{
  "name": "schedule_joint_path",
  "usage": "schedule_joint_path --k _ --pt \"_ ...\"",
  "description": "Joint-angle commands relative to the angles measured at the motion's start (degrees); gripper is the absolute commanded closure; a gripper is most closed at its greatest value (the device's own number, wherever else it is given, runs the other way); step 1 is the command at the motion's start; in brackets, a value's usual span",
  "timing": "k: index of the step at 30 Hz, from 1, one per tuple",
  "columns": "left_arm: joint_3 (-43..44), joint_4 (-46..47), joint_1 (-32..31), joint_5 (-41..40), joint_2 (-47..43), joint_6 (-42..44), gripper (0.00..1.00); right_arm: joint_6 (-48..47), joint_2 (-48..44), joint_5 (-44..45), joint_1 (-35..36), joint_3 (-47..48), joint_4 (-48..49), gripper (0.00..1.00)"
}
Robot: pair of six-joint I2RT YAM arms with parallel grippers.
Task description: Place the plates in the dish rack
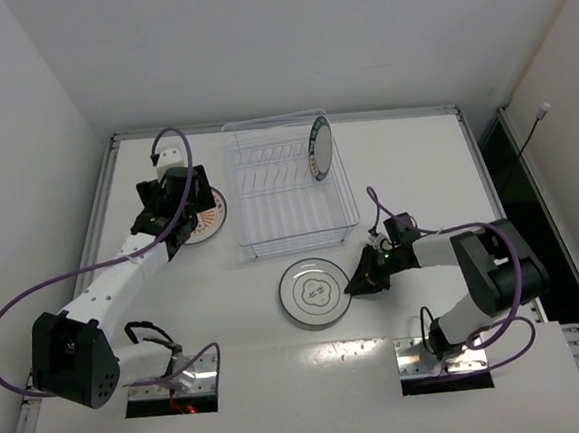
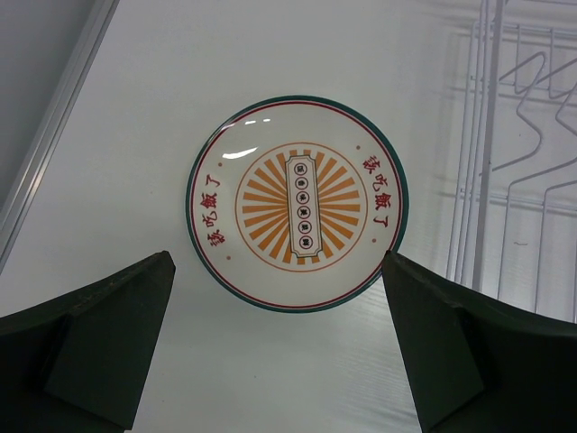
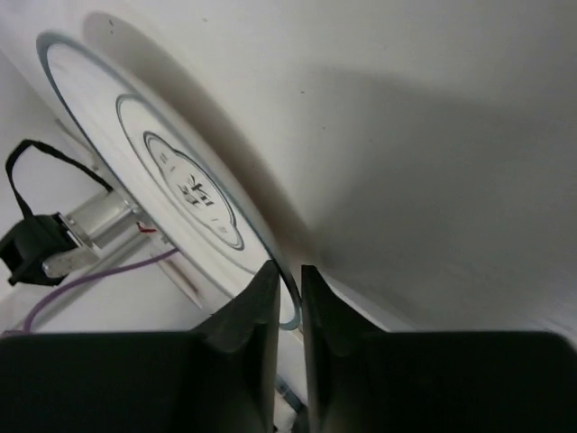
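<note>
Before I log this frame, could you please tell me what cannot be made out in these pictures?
Top view: the left gripper covers most of the orange plate.
Top view: which dish rack slot holds the teal-rimmed plate; the wires are too thin.
Right wrist view: whether the right fingers pinch the white plate rim; they hide the contact.

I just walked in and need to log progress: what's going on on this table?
Plates are being loaded into a wire dish rack. One teal-rimmed plate already stands upright in it. The left claw hangs open above the orange plate, which lies flat on the table beside the rack. The right claw is pinched on the rim of the white plate, lying in front of the rack.
</note>
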Motion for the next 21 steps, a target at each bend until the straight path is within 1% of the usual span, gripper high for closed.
schedule_joint_path --k 1,3,4,6,7,8,10,11,12,13,14,16,17,18,19,21 --pt "1.76 0.41 -0.53 -1.22 -1.24 -0.55 0.00 -2.72 0.27 1.18 0.85 2.71 -0.62 0.94" --pt "1.76 0.41 -0.53 -1.93 -1.76 -0.55 0.00 -5.00 -2.53 1.71 1.47 5.16 -4.32 1.00" --pt "1.76 -0.11 -0.53 -2.54 -1.77 -0.55 0.00 -8.32 -3.94 3.54 2.34 6.13 -10.34 1.00" --pt "1.76 -0.11 -0.53 -3.06 -1.77 -0.55 0.00 -11.07 -7.80 6.87 4.10 8.33 -16.52 1.00" --pt "1.76 -0.11 -0.53 -3.07 -1.77 -0.55 0.00 -12.04 -13.04 8.11 4.10 8.85 -19.60 1.00" --pt "1.76 -0.11 -0.53 -3.07 -2.38 -0.55 0.00 -13.44 -16.14 9.34 4.71 9.99 -25.72 1.00" --pt "1.76 -0.63 -0.53 -3.60 -2.91 -1.07 0.00 -13.46 -22.90 13.91 5.42 11.66 -31.64 1.00" --pt "1.76 -0.64 -0.53 -4.21 -2.91 -1.08 0.00 -13.46 -28.85 15.32 6.03 14.28 -37.59 1.00" --pt "1.76 -0.64 -0.53 -4.21 -3.61 -1.08 0.00 -14.06 -31.35 18.03 6.04 16.05 -40.52 1.00" --pt "1.76 -0.64 -0.53 -4.73 -3.62 -1.08 0.00 -14.07 -33.55 19.45 6.04 20.42 -45.68 1.00" --pt "1.76 -0.64 -0.53 -5.26 -3.62 -1.08 0.00 -14.59 -36.79 21.03 6.56 22.90 -47.74 1.00" --pt "1.76 -0.64 -0.53 -5.27 -4.14 -1.60 0.00 -14.60 -37.79 25.77 6.56 28.52 -51.17 1.00" --pt "1.76 -0.64 -0.53 -5.96 -4.14 -1.61 0.00 -15.21 -37.79 28.84 6.56 34.90 -53.71 1.00" --pt "1.76 -0.64 -0.53 -5.97 -4.14 -1.61 0.00 -16.08 -36.22 30.26 6.56 38.27 -54.78 1.00" --pt "1.76 -0.64 -0.53 -5.97 -4.14 -1.61 0.00 -16.61 -34.82 31.75 6.56 45.00 -55.48 1.00" --pt "1.76 -1.17 -0.53 -6.67 -4.14 -1.61 0.00 -18.98 -31.31 38.07 6.56 51.89 -56.19 1.00"
